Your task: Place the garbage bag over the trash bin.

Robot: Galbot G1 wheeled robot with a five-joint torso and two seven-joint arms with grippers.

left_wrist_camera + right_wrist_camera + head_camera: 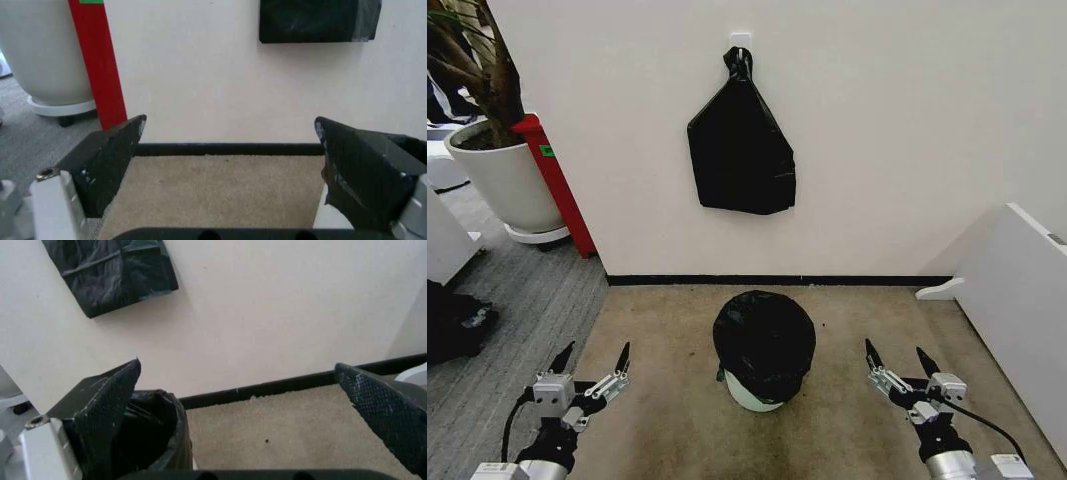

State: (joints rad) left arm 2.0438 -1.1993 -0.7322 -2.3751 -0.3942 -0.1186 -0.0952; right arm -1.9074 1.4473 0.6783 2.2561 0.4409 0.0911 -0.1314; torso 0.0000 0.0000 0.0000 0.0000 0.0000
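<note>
Inspecting from my station: bag point(764, 340) covers the bin point(755, 396) at twelve o'clock on the floor. Left end effector point(592, 363) and right end effector point(897, 360) hang wide open, empty. I'd check the rim overlap evenly.
</note>
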